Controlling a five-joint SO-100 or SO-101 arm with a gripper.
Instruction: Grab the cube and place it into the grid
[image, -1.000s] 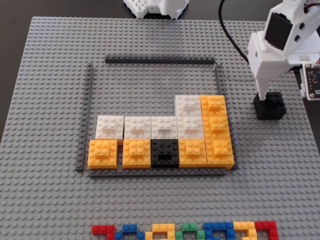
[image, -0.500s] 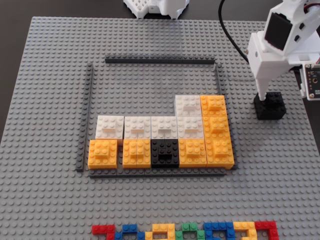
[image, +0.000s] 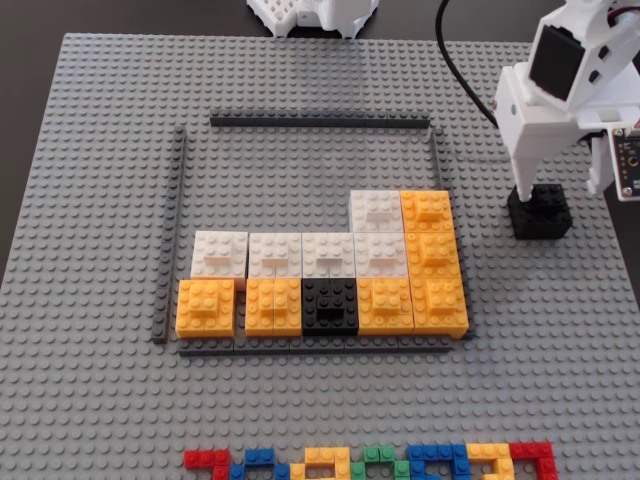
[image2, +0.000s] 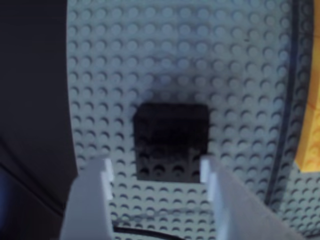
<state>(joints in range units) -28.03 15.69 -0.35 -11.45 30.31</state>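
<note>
Cube (image2: 171, 145) just beyond the open hand (image2: 157, 172) — between its fingertips, ungripped.

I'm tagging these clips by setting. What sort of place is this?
Probably a hobby or lab tabletop set up for robot practice: a grey studded baseplate on a dark table, a framed grid part-filled with LEGO blocks, and a white printed arm whose claw is open around a black cube.

Fixed view: bright, even light, sharp; faint glare on baseplate (image: 300, 80) at 12 o'clock. Wrist view: dimmer, bluish, soft-focus; gripper (image2: 157, 172) blurred at 6 o'clock; studs curve toward the edges.
</note>
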